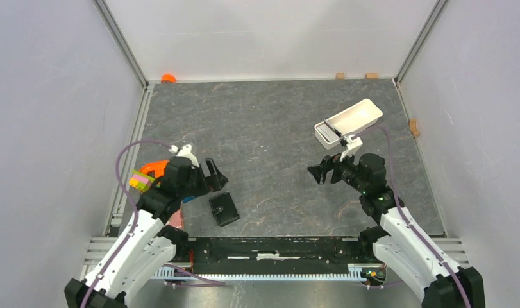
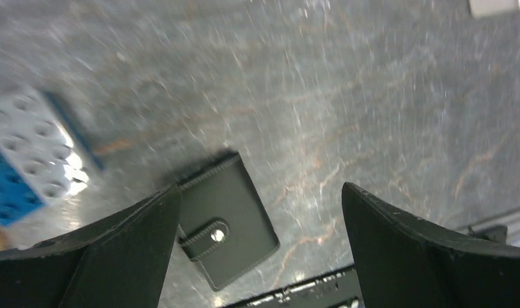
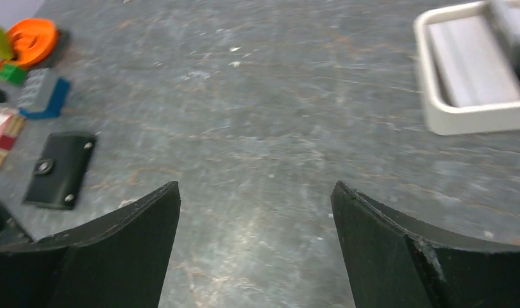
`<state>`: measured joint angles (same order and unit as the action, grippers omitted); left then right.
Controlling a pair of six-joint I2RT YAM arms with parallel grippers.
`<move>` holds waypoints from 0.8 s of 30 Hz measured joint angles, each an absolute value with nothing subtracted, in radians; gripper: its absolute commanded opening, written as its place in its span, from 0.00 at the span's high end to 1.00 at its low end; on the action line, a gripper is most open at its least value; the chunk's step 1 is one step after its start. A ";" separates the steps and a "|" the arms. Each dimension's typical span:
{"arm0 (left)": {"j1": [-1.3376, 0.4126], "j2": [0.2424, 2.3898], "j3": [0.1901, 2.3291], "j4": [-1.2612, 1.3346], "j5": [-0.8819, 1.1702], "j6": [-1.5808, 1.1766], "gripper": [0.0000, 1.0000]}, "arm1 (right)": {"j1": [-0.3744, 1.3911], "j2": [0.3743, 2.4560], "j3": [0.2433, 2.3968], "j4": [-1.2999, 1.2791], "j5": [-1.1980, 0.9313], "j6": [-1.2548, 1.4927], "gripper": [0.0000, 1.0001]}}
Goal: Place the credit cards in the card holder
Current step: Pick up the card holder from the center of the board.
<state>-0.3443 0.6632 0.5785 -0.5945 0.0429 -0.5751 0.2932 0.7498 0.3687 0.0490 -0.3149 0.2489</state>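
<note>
1. The left gripper (image 1: 217, 178) hung above the table (image 1: 263, 122) with its jaws spread wide. Nothing lay between them in the left wrist view (image 2: 260, 192), and they touched nothing.
2. The right gripper (image 1: 318, 173) was likewise wide open and empty (image 3: 254, 189), held clear of the surface and pointing towards the left side of the table.
3. The card holder (image 1: 224, 208) lay flat on the table near its front edge, just beside the left arm and a little nearer the bases than the left gripper. It was folded shut with the snap tab fastened across it (image 2: 228, 228). In the right wrist view it lay at the far left (image 3: 58, 170).
4. The credit cards could not be identified with certainty. The left arm covered the ground beside the holder.
5. A blue block with a grey studded top (image 2: 26, 170) sat near the holder, apart from it (image 3: 45, 93).
6. An orange disc (image 3: 33, 38) lay beyond that block.
7. A long white tray (image 1: 366, 106) stood on the right half of the table, just beyond the right gripper (image 3: 436, 122).
</note>
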 measured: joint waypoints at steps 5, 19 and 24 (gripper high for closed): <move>-0.488 0.678 0.498 -0.568 0.017 -0.717 0.00 | 0.408 0.796 0.350 0.099 -0.338 0.290 0.10; -0.508 0.662 0.685 -0.841 0.021 -0.886 0.00 | 0.469 0.770 0.319 0.117 -0.383 0.321 0.08; -0.508 0.519 0.495 -0.862 0.037 -0.989 0.09 | 0.471 0.730 0.310 0.112 -0.393 0.316 0.08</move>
<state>-0.5083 0.5194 0.4950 -0.8619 0.0368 -0.9890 0.4706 0.7300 0.3096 0.1116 -0.3927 0.3164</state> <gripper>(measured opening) 0.951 0.920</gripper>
